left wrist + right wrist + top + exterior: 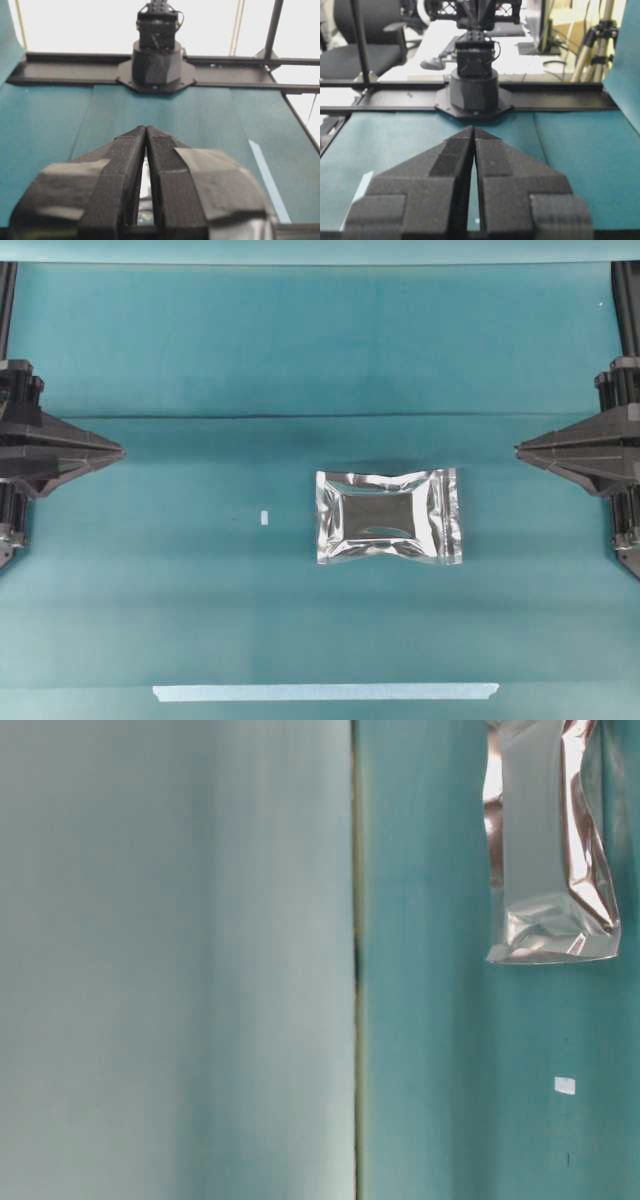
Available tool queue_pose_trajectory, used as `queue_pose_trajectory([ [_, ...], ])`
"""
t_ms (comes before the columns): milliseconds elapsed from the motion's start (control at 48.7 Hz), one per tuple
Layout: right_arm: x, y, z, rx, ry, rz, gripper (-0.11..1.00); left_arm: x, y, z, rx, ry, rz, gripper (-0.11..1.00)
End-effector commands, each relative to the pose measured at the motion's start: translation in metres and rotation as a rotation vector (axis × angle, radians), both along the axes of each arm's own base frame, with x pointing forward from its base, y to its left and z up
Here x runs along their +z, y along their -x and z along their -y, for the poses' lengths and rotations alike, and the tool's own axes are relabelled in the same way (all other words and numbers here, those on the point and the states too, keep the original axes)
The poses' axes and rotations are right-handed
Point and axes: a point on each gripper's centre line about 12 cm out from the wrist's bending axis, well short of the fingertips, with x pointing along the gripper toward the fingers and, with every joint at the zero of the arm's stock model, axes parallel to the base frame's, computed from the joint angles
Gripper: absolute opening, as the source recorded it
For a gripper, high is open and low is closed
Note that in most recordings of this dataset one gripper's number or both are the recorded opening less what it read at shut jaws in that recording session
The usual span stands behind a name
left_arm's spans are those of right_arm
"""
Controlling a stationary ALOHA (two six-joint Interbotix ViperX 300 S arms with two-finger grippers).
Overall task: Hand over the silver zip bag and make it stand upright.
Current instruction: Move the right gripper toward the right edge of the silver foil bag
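- The left gripper [118,452] sits at the far left edge of the overhead view, well apart from the silver zip bag [388,517]. Its tips point toward the bag's side of the table. In the left wrist view its two black fingers [131,155] meet at the tips, so it is closed, and nothing is between them.
- A small white tape mark [264,517] lies on the teal table cover [200,350], to the left of the bag and near it.
- A long pale tape strip [325,692] runs along the near edge of the cover, below the bag.
- The silver zip bag lies flat on the cover, a little right of the middle, touched by neither gripper. Its borders are crinkled and its centre is darker.
- The right gripper [520,450] sits at the far right edge, also well apart from the bag. In the right wrist view its fingers [457,150] are pressed together at the tips, holding nothing.
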Motion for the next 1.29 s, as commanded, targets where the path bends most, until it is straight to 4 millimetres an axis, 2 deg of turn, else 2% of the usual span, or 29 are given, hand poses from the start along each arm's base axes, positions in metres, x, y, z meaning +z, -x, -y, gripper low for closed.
queue_pose_trajectory([
  [0,0.005,-0.002,0.002,-0.008,-0.029,0.012,0.09,0.008,-0.006,0.006,-0.027,-0.014,-0.004,0.14],
  [41,0.005,-0.002,0.004,-0.019,-0.092,-0.004,0.08,0.011,-0.009,0.006,-0.027,-0.014,-0.014,0.12],
  [82,0.003,-0.003,0.007,-0.033,-0.184,-0.031,0.03,0.015,-0.012,0.006,-0.027,-0.022,-0.017,0.06],
  [164,-0.007,-0.005,0.011,-0.063,-0.378,-0.127,0.00,0.023,-0.016,0.006,-0.025,-0.035,-0.026,-0.01],
  [349,-0.019,-0.005,0.012,-0.087,-0.651,-0.288,0.00,0.032,-0.018,0.006,-0.023,-0.073,-0.053,-0.01],
  [534,-0.029,-0.001,0.010,-0.121,-0.883,-0.402,0.00,0.027,-0.019,0.005,-0.023,-0.064,-0.090,-0.01],
  [698,-0.042,0.002,0.020,-0.220,-1.092,-0.448,0.00,0.023,-0.022,0.006,-0.025,-0.063,-0.110,-0.01],
  [822,-0.057,0.006,0.026,-0.301,-1.214,-0.478,0.00,0.022,-0.024,0.006,-0.025,-0.063,-0.114,-0.01],
  [1027,-0.089,0.011,0.024,-0.403,-1.356,-0.606,0.00,0.021,-0.024,0.006,-0.025,-0.063,-0.119,-0.01],
  [1274,-0.122,0.002,0.026,-0.518,-1.412,-0.718,0.00,0.012,-0.024,0.006,-0.026,-0.062,-0.180,-0.01],
])
